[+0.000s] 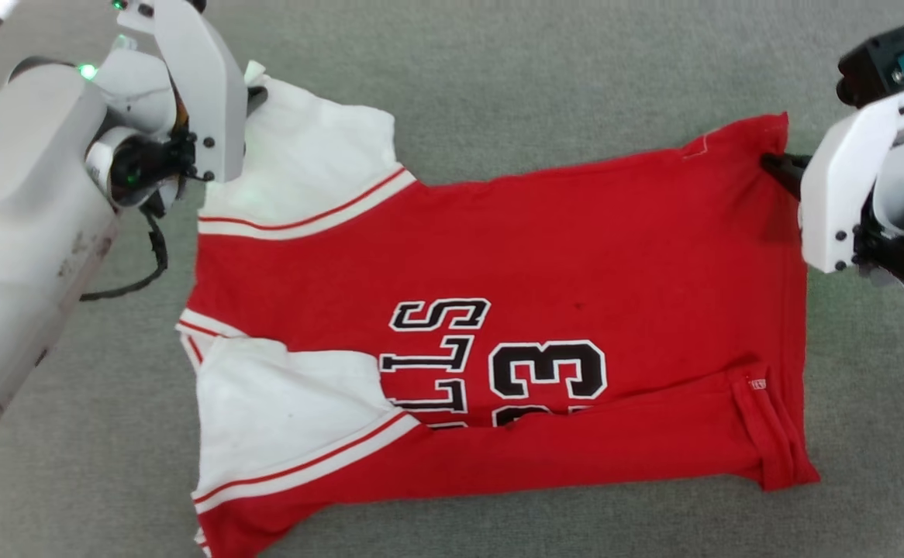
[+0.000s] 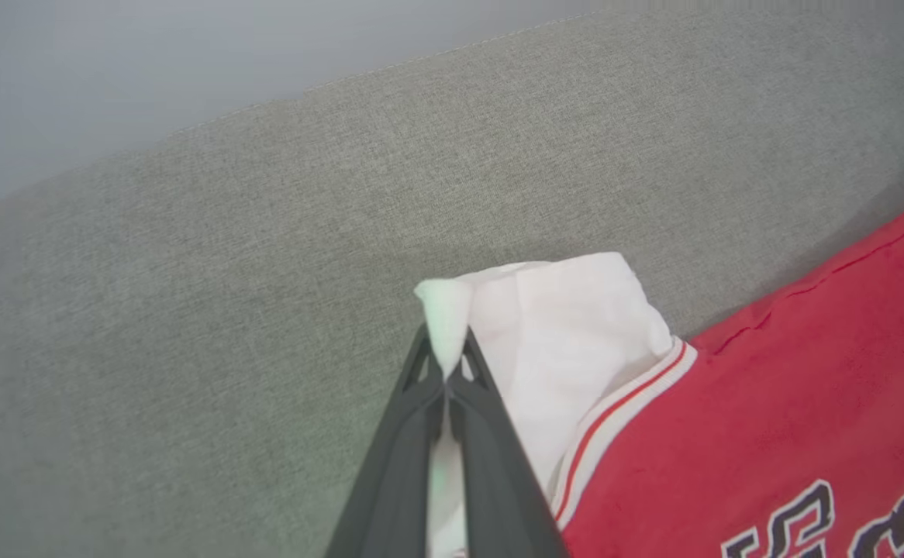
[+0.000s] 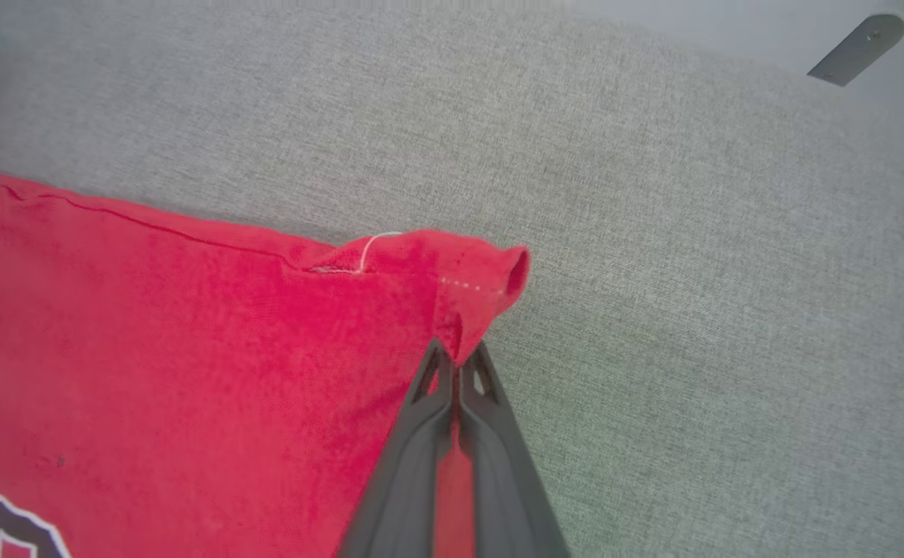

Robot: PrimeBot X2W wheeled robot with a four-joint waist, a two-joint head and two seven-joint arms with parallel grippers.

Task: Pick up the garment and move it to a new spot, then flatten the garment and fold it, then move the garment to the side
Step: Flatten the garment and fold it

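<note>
The garment (image 1: pixel 545 256) is a red jersey with white sleeves, striped trim and black lettering, spread sideways on the grey surface with its near edge folded over. My left gripper (image 1: pixel 254 91) is shut on the tip of the far white sleeve (image 2: pixel 553 318); the wrist view has white cloth pinched between its dark fingers (image 2: pixel 401 434). My right gripper (image 1: pixel 778 164) is shut on the far red hem corner (image 3: pixel 479 271), which bunches up between its fingers (image 3: pixel 498 442). Both held corners sit slightly lifted off the surface.
Grey fabric surface (image 1: pixel 576 62) extends all around the jersey, with open room at the far side and to the right. A black cable (image 1: pixel 153 263) loops down from my left arm beside the sleeve. A small dark bracket (image 3: pixel 855 48) shows at the far edge.
</note>
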